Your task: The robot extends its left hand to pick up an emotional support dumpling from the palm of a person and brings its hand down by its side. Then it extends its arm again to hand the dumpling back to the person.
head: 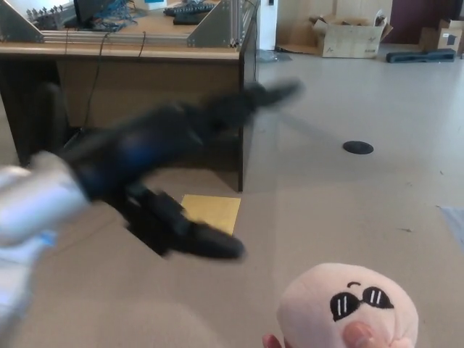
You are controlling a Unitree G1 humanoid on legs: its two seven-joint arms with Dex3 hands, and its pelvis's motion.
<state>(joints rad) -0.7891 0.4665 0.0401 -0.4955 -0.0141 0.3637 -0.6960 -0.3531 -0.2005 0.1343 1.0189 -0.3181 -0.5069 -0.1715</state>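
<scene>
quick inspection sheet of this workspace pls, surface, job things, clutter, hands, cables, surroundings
surface: grey floor, no worktable under the handover
job's things: pink plush dumpling with a sunglasses face, a person's fingertip on its front, apart from the robot's hand
clutter: yellow paper sheet on the floor; round black floor disc
hands: left hand motion-blurred, fingers spread, holding nothing; right hand not in view
cables: black cables hanging down the desk front
surroundings: wooden desk with dark side panels; open cardboard box far back
</scene>
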